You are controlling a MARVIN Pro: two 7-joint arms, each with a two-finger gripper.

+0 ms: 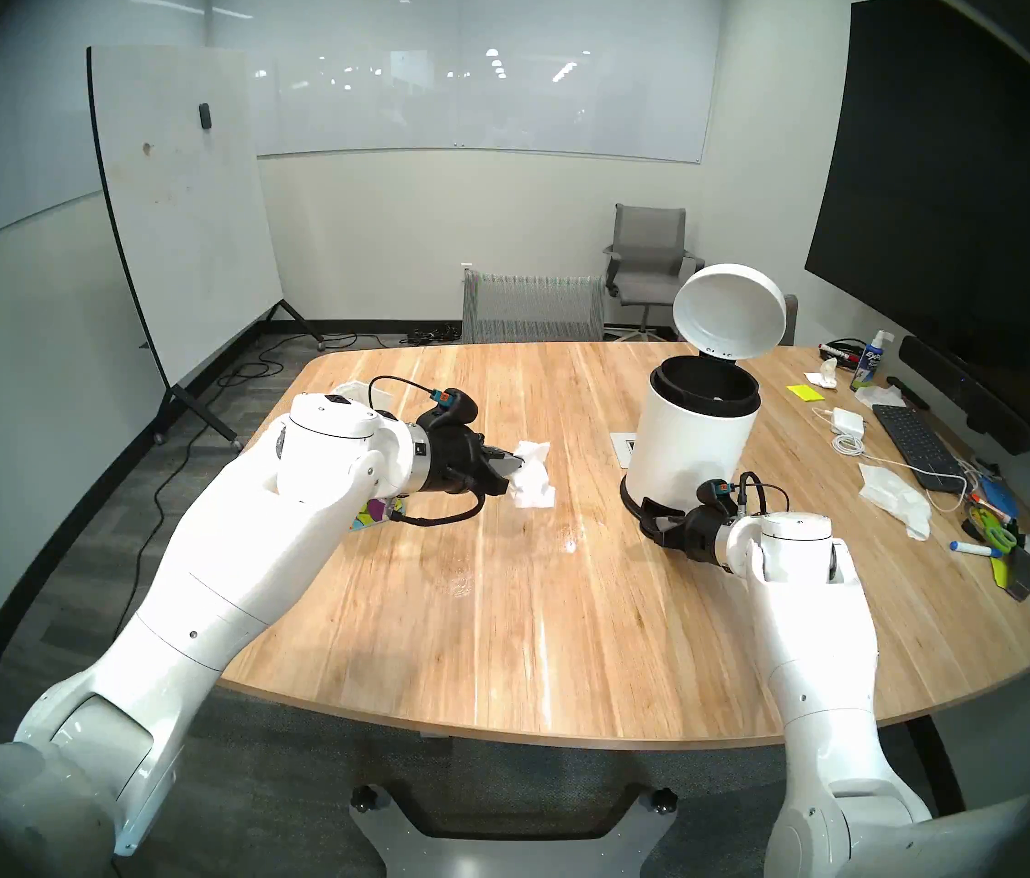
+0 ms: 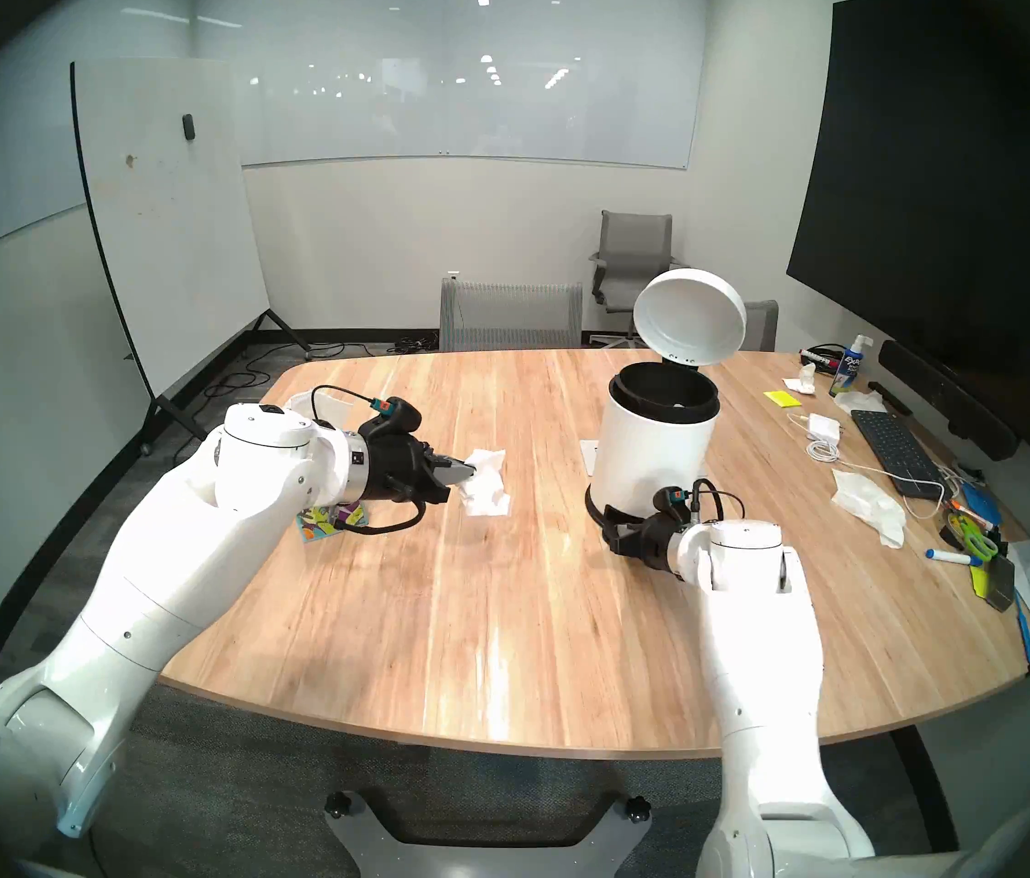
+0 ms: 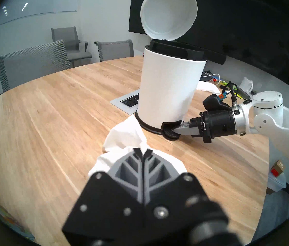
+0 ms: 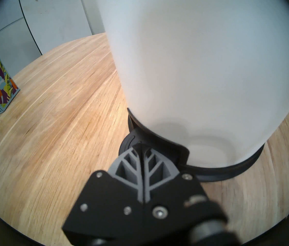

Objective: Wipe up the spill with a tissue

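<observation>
Left of the bin, the left gripper is carrying the tissue above the table, its fingers clamped tight on the crumpled sheet, probably heading for disposal. At the bin's foot, the right gripper, fingers pressed together and holding nothing, is pressing the pedal, apparently keeping the lid raised. No dark spill spots are showing beside the bin.
</observation>
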